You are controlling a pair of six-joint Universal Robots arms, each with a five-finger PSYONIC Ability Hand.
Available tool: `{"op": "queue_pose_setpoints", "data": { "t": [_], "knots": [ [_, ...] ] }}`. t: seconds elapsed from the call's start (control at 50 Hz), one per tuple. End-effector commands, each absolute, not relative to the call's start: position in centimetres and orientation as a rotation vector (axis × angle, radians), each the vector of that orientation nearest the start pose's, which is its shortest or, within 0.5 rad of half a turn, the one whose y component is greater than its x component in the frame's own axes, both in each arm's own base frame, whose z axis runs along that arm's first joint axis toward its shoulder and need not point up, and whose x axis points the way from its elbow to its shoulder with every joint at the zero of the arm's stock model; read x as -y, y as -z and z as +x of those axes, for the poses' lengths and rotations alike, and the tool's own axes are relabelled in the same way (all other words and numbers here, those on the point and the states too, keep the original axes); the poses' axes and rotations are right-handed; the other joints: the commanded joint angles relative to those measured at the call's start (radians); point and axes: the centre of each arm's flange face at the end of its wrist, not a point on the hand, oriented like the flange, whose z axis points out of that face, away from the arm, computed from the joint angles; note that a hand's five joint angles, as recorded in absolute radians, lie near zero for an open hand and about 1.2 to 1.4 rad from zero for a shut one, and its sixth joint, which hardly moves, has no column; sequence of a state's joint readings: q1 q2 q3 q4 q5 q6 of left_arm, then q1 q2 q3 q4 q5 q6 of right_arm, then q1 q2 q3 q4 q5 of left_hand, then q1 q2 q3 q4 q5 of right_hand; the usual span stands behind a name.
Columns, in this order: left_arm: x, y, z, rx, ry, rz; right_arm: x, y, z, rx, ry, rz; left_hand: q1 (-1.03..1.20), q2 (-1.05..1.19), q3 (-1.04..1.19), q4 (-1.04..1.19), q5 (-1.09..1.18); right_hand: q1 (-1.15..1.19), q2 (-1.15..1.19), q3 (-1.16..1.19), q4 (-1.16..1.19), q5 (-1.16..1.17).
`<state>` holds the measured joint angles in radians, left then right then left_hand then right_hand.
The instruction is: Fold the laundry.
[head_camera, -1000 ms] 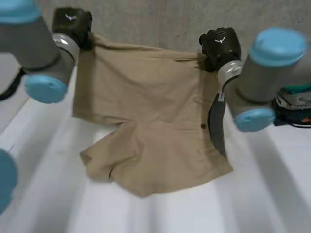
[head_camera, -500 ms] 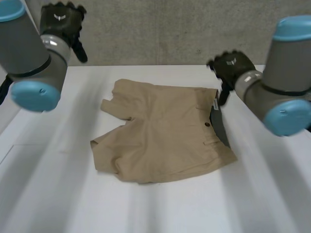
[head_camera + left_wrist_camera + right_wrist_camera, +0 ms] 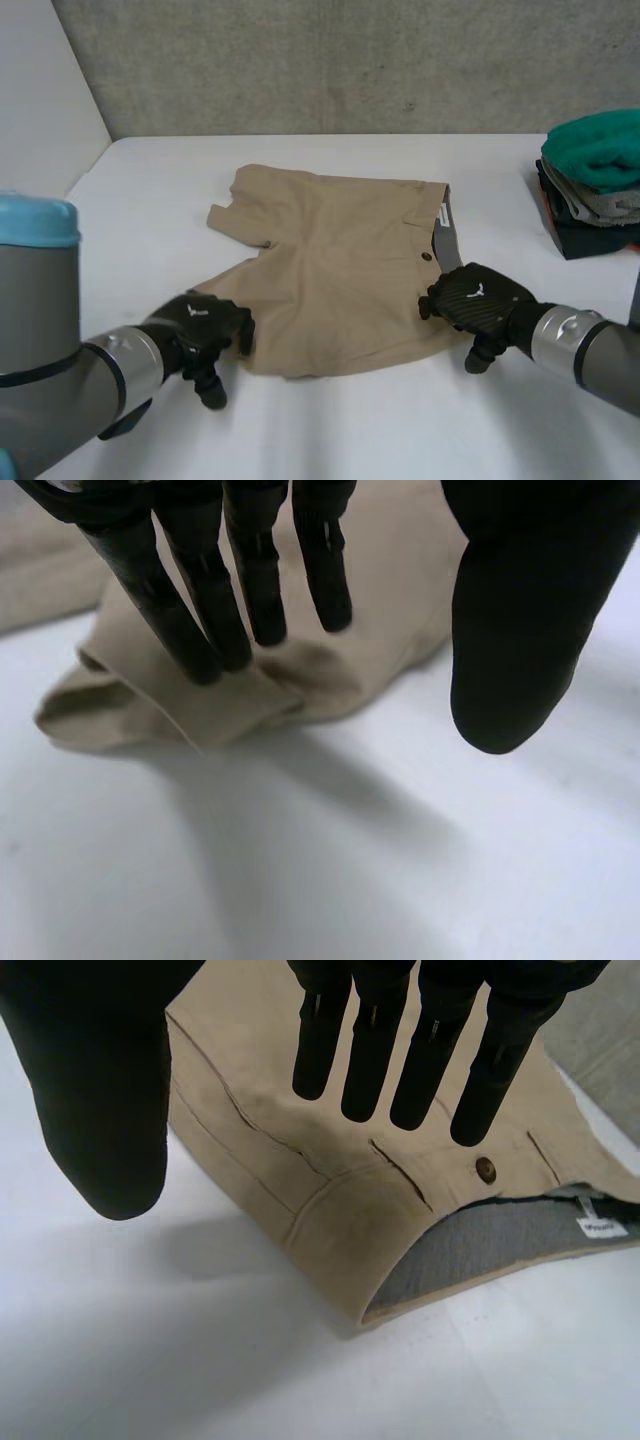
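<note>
a grey concrete wall backs the white bench. tan shorts lie flat mid-bench, waistband to the right. a stack of folded clothes sits far right. the left hand is over the near leg hem and the right hand over the near waistband corner, both with fingers straight and released.

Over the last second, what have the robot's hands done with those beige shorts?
Both hands let go of the shorts, which they had held up by the far edge; these now lie flat on the table. The left hand then came to the near leg-hem corner, the right hand to the near waistband corner, both open. Since landing, the shorts have not shifted.
</note>
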<state>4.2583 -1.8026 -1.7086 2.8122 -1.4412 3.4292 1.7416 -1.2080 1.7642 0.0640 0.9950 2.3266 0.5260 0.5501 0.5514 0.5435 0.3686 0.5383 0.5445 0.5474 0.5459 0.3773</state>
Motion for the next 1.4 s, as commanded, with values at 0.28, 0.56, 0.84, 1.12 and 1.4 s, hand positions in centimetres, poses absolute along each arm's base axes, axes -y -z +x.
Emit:
{"op": "queue_pose_setpoints", "data": {
  "t": [0.28, 0.56, 0.84, 1.12, 1.4],
  "knots": [
    [24.5, -15.2, -26.5, -2.559, 1.552, 1.133, 27.2, -12.1, 24.5, -2.031, 1.727, -1.445, -0.087, -0.111, -0.112, -0.104, -0.104, 0.858, 0.852, 0.849, 0.850, 0.844],
    [25.9, -13.4, -28.4, -2.341, 1.545, 1.290, 27.3, -13.1, 25.1, -2.171, 1.708, -1.337, 0.708, 0.684, 0.683, 0.691, 0.691, 0.858, 0.852, 0.849, 0.850, 0.844],
    [21.8, -17.9, -27.1, -2.224, 1.530, 1.339, 23.8, -17.0, 22.9, -2.275, 1.425, -1.540, 0.870, 0.846, 0.845, 0.853, 0.853, 0.858, 0.852, 0.849, 0.850, 0.844],
    [15.1, -20.6, -24.9, -2.297, 1.125, 1.693, 19.3, -20.0, 21.0, -2.164, 0.971, -1.962, 0.870, 0.846, 0.845, 0.853, 0.853, 0.858, 0.852, 0.849, 0.850, 0.844],
    [33.8, -22.7, -33.4, -1.901, 1.872, 1.249, 32.2, -18.8, 24.1, -2.397, 1.698, -1.389, 0.870, 0.846, 0.845, 0.853, 0.853, 0.858, 0.852, 0.849, 0.850, 0.844]
  ]
}}
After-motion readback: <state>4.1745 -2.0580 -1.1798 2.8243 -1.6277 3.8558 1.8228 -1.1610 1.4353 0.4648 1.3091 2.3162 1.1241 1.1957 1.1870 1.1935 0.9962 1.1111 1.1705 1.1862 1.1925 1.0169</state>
